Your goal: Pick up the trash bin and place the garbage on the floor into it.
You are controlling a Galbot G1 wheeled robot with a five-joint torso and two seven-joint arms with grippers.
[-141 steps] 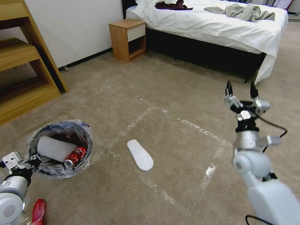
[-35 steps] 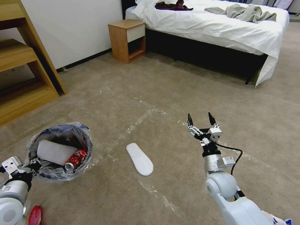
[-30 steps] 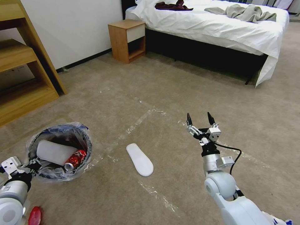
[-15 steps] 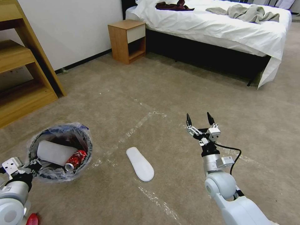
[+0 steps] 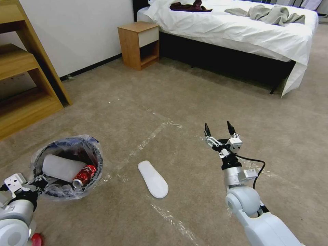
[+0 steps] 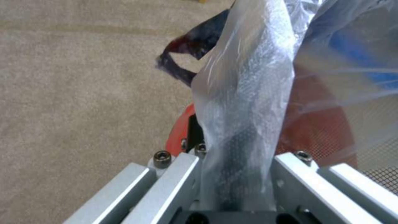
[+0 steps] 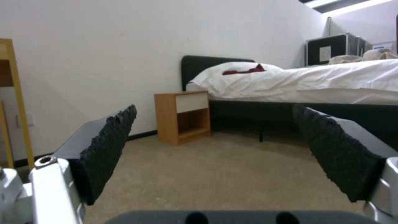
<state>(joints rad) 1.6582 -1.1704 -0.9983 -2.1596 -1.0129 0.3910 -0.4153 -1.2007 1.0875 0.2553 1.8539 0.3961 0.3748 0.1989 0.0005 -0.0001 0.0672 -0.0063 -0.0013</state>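
Right gripper [image 5: 218, 129]: fingers spread wide, empty | slipper [image 5: 152, 174]: on carpet [image 5: 136, 102] at its 8 o'clock, apart | left gripper [image 5: 32, 181]: clamped on bin [image 5: 66, 167] rim.

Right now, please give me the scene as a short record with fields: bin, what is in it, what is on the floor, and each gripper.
bin: dark mesh, bag-lined bin, held up at the robot's left
bin contents: white slipper and red can
left gripper: left gripper, fingers shut on the bin's rim and bag
right gripper: right gripper, fingers open, empty, raised over the floor
on floor: one white slipper between bin and right arm; a red piece by the left arm
behind: bed, nightstand, wooden shelf
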